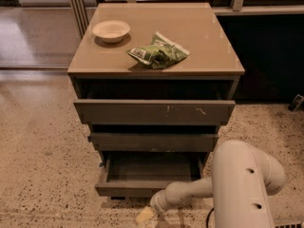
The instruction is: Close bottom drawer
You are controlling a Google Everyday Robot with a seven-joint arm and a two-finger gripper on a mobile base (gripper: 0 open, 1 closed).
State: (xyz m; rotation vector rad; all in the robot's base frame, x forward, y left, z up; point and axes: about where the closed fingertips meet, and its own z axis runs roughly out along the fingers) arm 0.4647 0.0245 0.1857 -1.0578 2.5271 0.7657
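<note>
The gripper (145, 215) was seen low at the bottom edge of the view, just in front of and slightly below the front panel of the bottom drawer (142, 172), close to the speckled floor (42, 165). Whether it was open or closed could not be told, and nothing could be made out in its hold. It was carried on a white arm (240, 184) reaching in from the lower right. The bottom drawer was pulled well out of the cabinet (199, 37), so that its shallow interior was exposed and looked empty. The middle drawer (154, 141) and the top drawer (154, 112) were each drawn out a little, much less than the bottom one. On the cabinet top a pale bowl (111, 31) and a green packet (159, 53) were set, apart from each other. The task was judged to be barely begun: the drawer had not been pushed in at all, and contact between the gripper and the front panel could not be confirmed. The whole push inward, until the front sat flush with the cabinet, was judged to remain.
</note>
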